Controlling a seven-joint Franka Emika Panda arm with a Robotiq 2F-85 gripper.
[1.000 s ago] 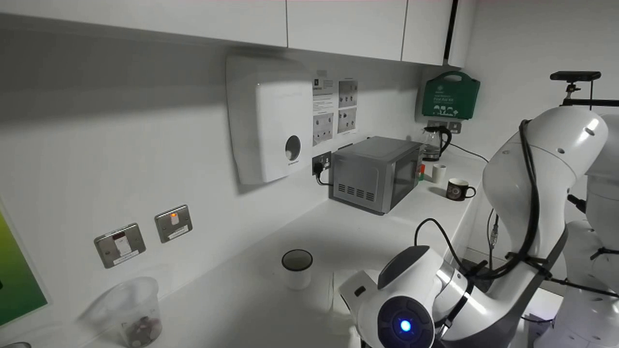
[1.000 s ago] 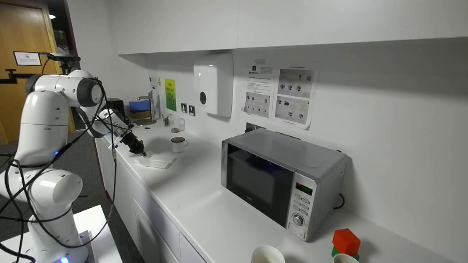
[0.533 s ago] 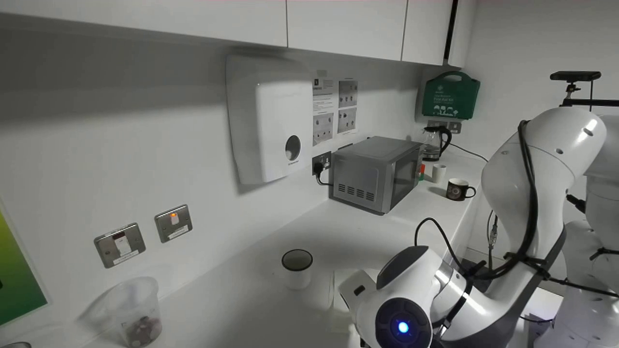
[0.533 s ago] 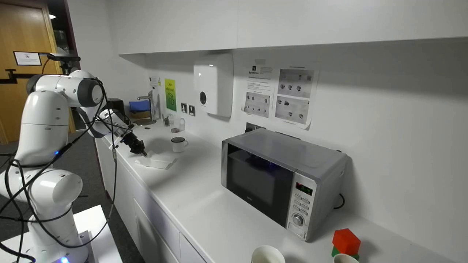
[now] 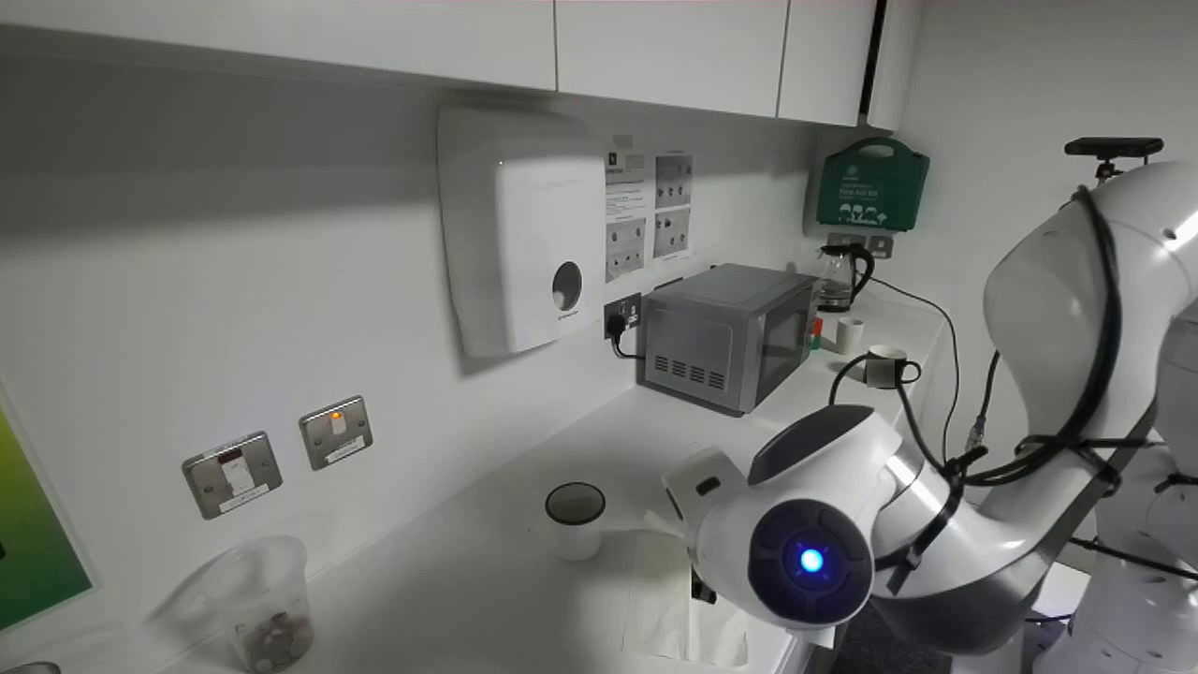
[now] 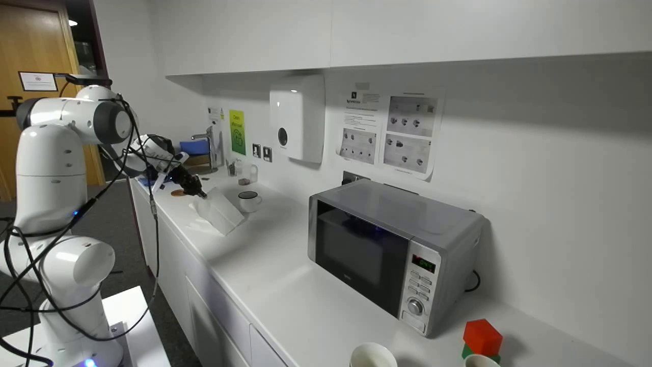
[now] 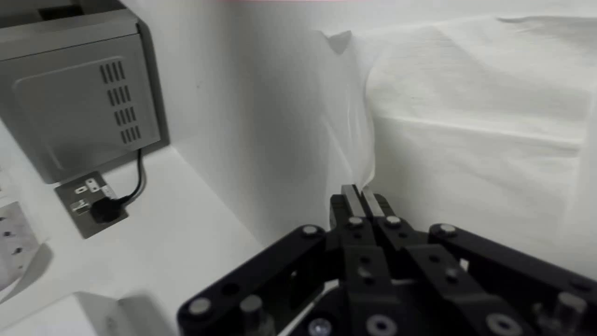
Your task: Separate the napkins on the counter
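Lifted near the counter's front edge (image 6: 228,272), your probably limp napkin (image 6: 221,215), best pinched at its border, drapes from closed fingers (image 7: 353,201).

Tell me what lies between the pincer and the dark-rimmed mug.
A raised napkin, pinched in the pincer, lies between it and the dark-rimmed mug in an exterior view.

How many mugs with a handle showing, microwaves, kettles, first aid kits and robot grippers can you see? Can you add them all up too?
Mugs with a handle showing: 2
Microwave: 1
Kettle: 1
First aid kit: 1
Gripper: 1
Total: 6
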